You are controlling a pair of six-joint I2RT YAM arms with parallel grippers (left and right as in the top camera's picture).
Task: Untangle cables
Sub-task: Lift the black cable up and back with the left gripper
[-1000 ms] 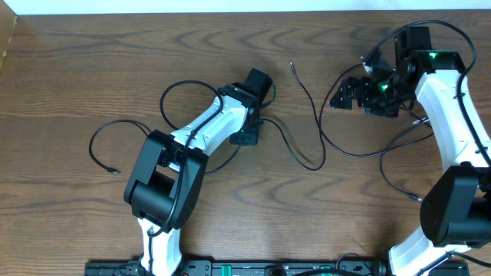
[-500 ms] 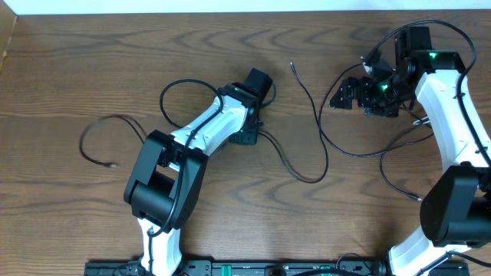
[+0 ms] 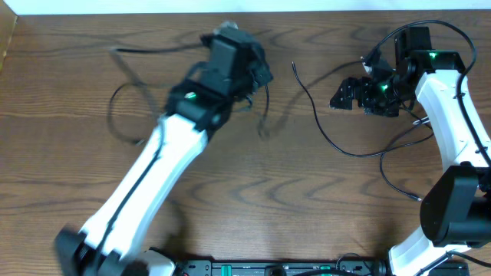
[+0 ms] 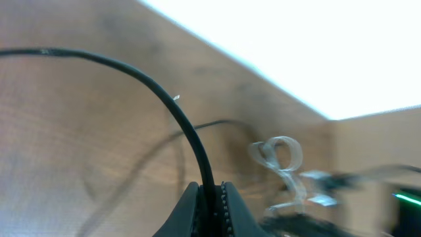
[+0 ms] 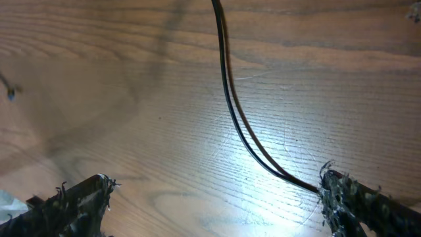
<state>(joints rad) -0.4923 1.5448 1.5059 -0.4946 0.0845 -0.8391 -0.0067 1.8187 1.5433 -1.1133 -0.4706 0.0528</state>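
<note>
Your left pincer (image 4: 209,197) is clamped tight on a black cable (image 4: 197,151), lifted off the table (image 3: 230,192). Your right pincer (image 5: 214,181) gapes wide, with the second black cable (image 5: 228,99) lying on the table well below its fingers (image 5: 348,197).

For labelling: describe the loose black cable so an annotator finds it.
Look just left of the right tool. A thin black cable curves over the table there, plug end toward the far edge. It lies free, unlike the second cable pinched in the left tool.
</note>
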